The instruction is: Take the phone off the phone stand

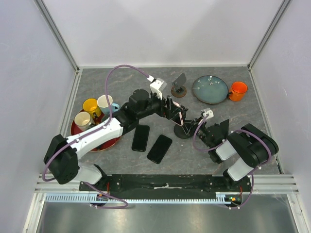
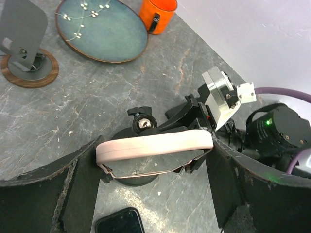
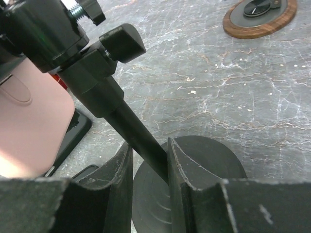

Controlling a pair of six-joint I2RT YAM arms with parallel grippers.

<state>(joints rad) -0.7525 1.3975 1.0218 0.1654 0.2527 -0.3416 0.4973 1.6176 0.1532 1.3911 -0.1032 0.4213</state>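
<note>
- Left fingers pinch pink phone across its width, both side edges gripped.
- Right fingers pinch phone stand stem, just above its round base.

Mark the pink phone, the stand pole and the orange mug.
pink phone [image 2: 155,145], left wrist view, its upper edge.
stand pole [image 3: 133,131], right wrist view, shaft above the base.
orange mug [image 1: 238,91], top external view, its middle.
</note>
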